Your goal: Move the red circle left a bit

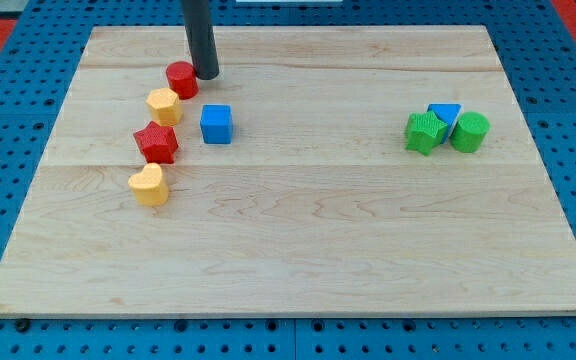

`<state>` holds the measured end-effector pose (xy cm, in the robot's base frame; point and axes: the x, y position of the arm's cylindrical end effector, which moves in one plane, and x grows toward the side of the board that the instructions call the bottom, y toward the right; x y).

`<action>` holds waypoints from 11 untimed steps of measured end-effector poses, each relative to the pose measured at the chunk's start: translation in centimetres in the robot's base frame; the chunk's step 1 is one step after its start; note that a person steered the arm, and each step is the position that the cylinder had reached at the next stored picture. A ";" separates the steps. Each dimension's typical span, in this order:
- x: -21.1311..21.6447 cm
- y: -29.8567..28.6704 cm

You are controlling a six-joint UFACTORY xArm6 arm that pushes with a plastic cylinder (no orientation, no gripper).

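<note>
Red circle (pixel 181 79) sits in the upper left part of the wooden board (pixel 298 240), near the board's top edge. It is the topmost block in a loose column that runs down the view's left side. The dark rod comes down from the view's top, and its lower end, my tip (pixel 206 75), stands just to the view's right of the red circle, touching it or very nearly so; the picture does not settle which. The arm carries no claw at all, only this rod, so nothing can be said of a claw being spread, pressed together or pinching.

Just below the red circle, and a little toward the view's left, lies a yellow block (pixel 163 105) of roughly hexagonal outline, touching or almost touching the circle's lower edge. Below that is a red star-shaped block (pixel 156 143), and further down a yellow heart-shaped block (pixel 149 185), each close beside the one above it. A blue cube (pixel 216 124) stands to the view's right of the yellow hexagonal block and the red star, apart from both.

Well apart, on the view's right, three blocks cluster together: a green star-like block (pixel 425 132), a blue triangle (pixel 445 113) behind and between the other two, and a green cylinder (pixel 470 132). They press against one another.

The board rests on a blue perforated surface (pixel 18 130).
</note>
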<state>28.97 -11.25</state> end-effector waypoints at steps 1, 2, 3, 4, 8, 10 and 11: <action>0.0 -0.5; 0.0 -1.1; 0.8 0.9; 2.0 0.9; 1.9 -0.9; 1.9 -2.0; 0.8 -3.1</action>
